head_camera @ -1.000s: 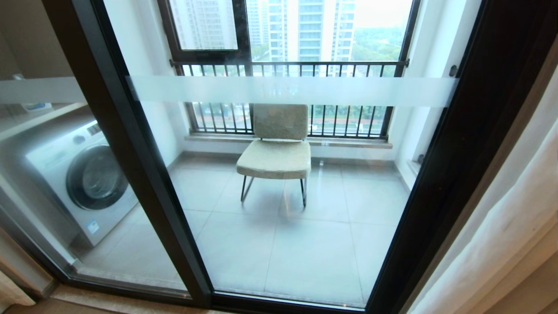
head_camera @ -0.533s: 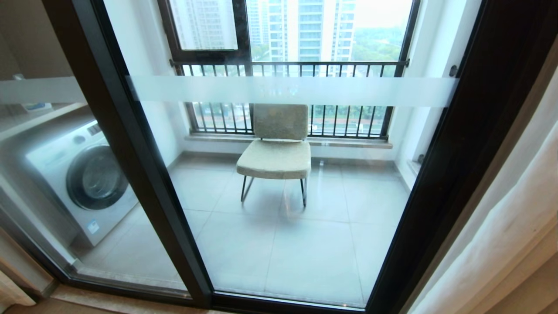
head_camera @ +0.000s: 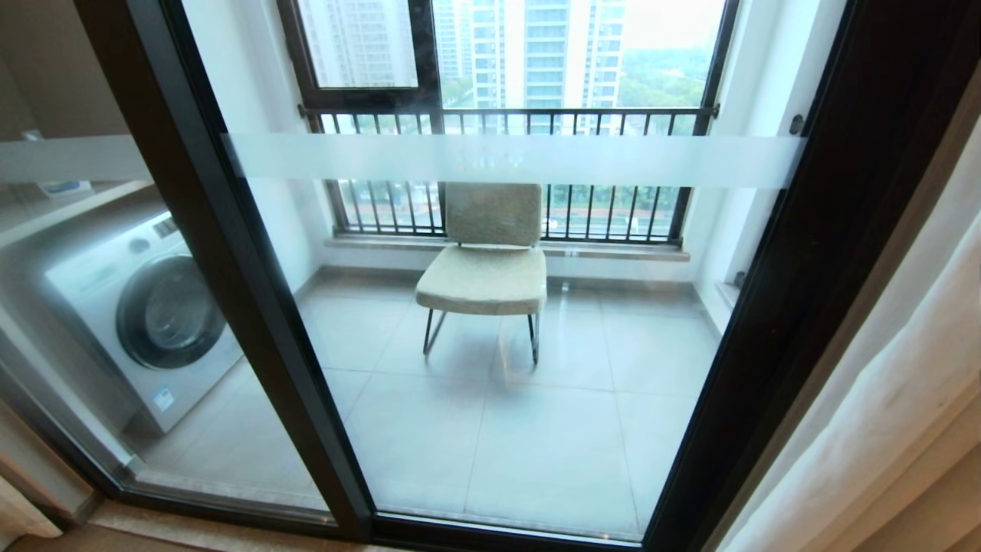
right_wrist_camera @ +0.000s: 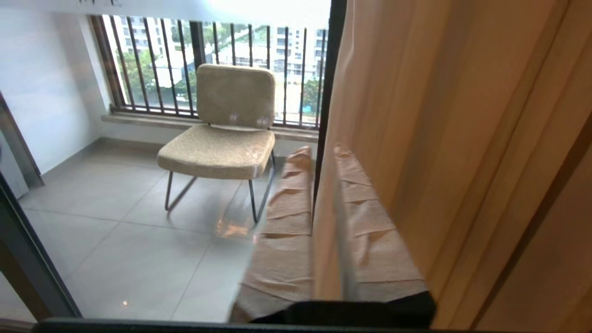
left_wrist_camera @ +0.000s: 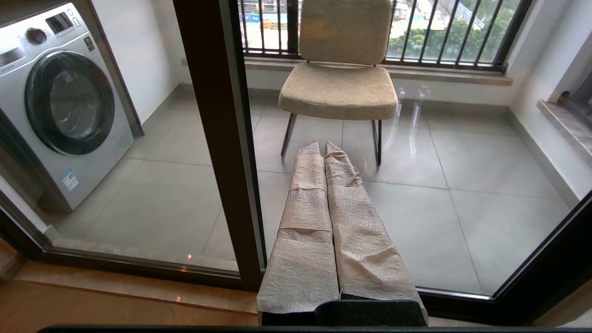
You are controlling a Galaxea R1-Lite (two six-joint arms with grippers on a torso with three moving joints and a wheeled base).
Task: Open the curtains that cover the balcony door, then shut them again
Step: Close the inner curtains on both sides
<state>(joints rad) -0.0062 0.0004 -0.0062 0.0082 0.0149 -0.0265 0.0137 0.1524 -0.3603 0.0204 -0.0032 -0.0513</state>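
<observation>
I see my R hand point(right_wrist_camera: 319, 157) at the curtains point(right_wrist_camera: 416, 115), lower right (nothing between its slightly parted fingers), L hand point(left_wrist_camera: 323, 147) closed, empty.

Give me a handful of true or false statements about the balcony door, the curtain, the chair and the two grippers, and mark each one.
1. The balcony door glass is uncovered in the head view. True.
2. A chair stands on the balcony behind the glass. True.
3. The washing machine door hangs wide open. False: its round door is shut.
4. The left gripper grips the curtain. False: its fingers are together, empty, before the glass.
5. A fold of the curtain hangs behind the right gripper fingers. True.
6. The curtain hangs at the robot's left. False: it is bunched at the right.
</observation>
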